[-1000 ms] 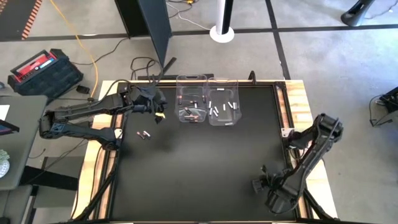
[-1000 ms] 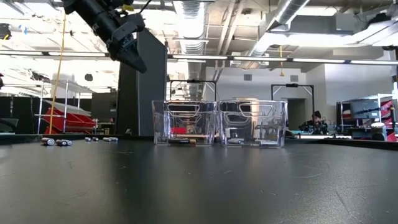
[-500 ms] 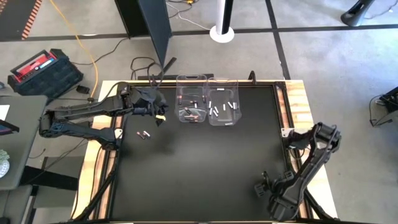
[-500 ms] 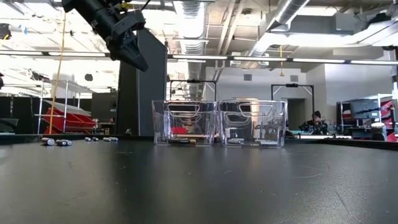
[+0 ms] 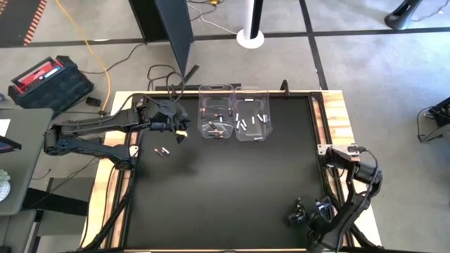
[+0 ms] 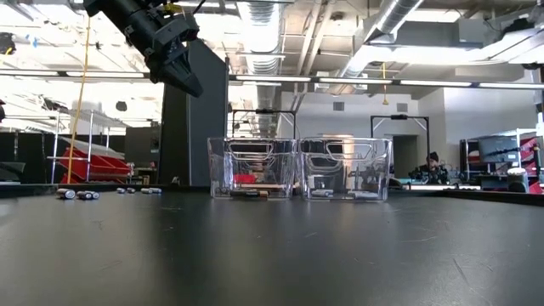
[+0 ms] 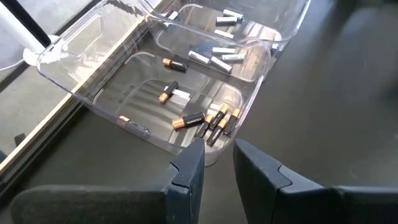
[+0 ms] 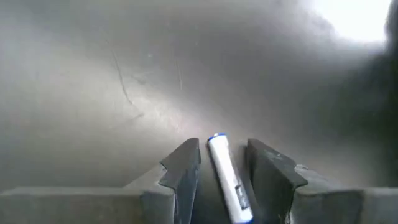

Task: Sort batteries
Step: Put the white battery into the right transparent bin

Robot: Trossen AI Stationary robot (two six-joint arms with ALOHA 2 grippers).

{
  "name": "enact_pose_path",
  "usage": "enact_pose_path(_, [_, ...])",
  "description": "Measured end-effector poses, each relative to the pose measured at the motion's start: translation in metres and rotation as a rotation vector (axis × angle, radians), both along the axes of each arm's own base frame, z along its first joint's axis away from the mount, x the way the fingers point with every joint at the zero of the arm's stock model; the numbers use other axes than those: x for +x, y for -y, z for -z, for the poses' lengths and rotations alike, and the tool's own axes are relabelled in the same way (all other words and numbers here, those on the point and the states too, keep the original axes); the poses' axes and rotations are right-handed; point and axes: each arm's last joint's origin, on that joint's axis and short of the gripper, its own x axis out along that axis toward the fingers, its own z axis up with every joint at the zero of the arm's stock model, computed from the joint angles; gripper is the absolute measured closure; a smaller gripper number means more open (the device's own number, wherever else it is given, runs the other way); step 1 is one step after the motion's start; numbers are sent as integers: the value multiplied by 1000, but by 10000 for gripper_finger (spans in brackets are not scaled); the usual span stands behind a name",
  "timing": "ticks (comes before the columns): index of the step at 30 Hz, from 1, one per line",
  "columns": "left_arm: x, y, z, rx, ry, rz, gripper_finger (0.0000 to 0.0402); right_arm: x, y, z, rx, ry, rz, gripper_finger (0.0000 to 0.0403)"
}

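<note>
**Operator:** So which arm is reaching for a cell, and where does it need to go?

**Spotter:** Your right end effector. It sits low at the near right corner of the table, and a white cell lies between its fingers, not yet gripped. The cell's long axis runs along the fingers, with its tip poking out past them. The right bin holds the white cells. It lies well apart from you, across the table toward the far edge and to your left.

**Operator:** And my left?

**Spotter:** Your left end effector hangs above the table just beside the left bin, which holds the dark, copper-tipped cells. Its fingers stand narrowly apart and I see nothing between them. The loose cells lie on the table near it, on its near side. Your left arm is far closer to them than your right.

**Operator:** Can you read any writing?

**Spotter:** Hardly. The dark cells in the bin carry lettering on their black bands, but I can't make it out. Your white cell shows a blue marking, also unreadable.
</note>
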Motion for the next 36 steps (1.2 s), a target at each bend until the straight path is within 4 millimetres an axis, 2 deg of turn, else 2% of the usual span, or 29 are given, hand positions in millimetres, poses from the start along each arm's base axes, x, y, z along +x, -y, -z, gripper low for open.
enact_pose_path(3, [0, 0, 0, 0, 0, 0, 319, -1, -2, -2, -14, -17, 0, 245])
enact_pose_path(6, [0, 0, 0, 0, 0, 0, 319, 0, -2, -1, -2, -15, -3, 266])
enact_pose_path(12, [0, 0, 0, 2, 0, -2, 319, 8, -2, -1, 27, -25, -12, 371])
enact_pose_path(14, [0, 0, 0, 2, 0, -3, 319, 12, -3, -4, 30, -50, -20, 387])
enact_pose_path(21, [0, 0, 0, 2, -1, -3, 319, 25, -16, -21, 41, -110, 19, 386])
enact_pose_path(25, [0, 0, 0, 4, 1, -3, 319, 32, -28, -41, 80, -108, 24, 387])
enact_pose_path(32, [0, 0, -1, 10, 5, 1, 319, 36, -32, -73, 86, -56, -3, 387])
enact_pose_path(36, [0, 0, -1, 9, 5, 0, 319, 38, -27, -95, 98, 9, -27, 387])
